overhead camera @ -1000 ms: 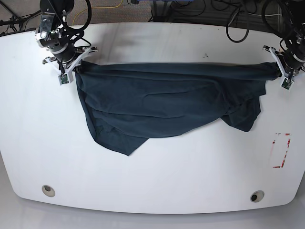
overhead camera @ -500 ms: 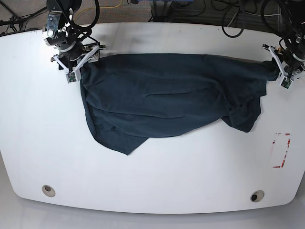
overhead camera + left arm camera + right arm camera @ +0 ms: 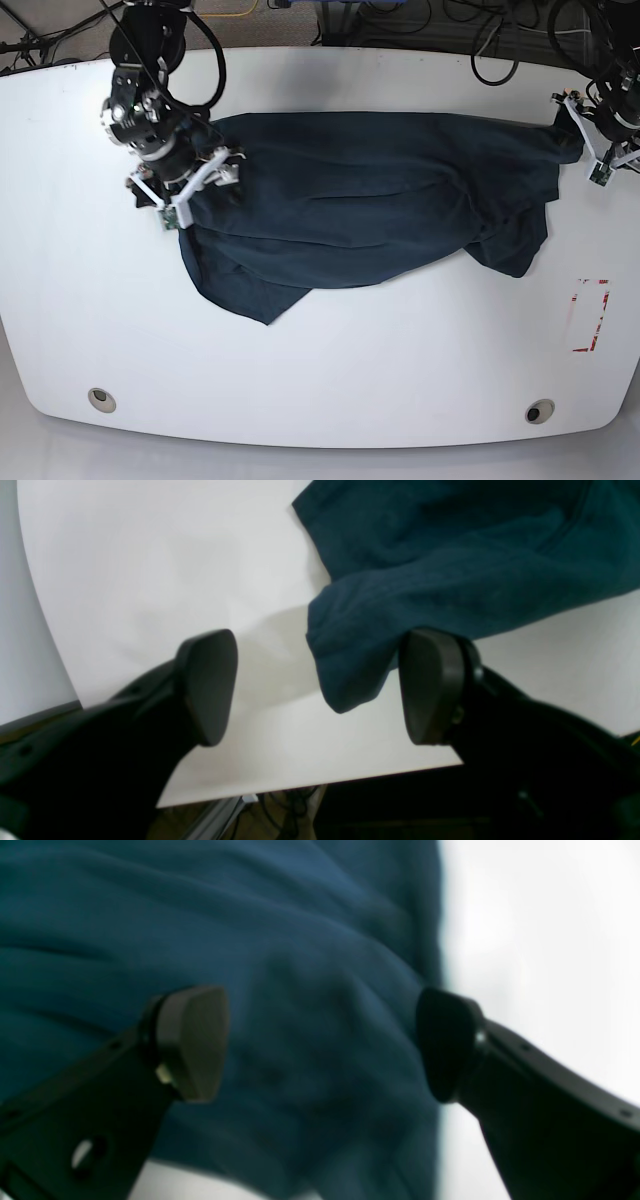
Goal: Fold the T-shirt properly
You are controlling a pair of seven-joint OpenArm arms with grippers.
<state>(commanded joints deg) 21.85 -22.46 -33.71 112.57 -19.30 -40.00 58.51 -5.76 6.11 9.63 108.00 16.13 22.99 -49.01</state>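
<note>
Lay bunched and unfolded across the white table (image 3: 330, 380), the T-shirt (image 3: 370, 195), with left gripper (image 3: 315, 685) and right gripper (image 3: 320, 1040) spread wide, gripping nothing, every fold left.

The dark navy T-shirt (image 3: 370, 195) lies crumpled and wrinkled across the far half of the white tabletop (image 3: 330, 370), stretched wide from side to side, with 2 pointed flaps trailing toward the near edge and a bunched corner at each end.
</note>
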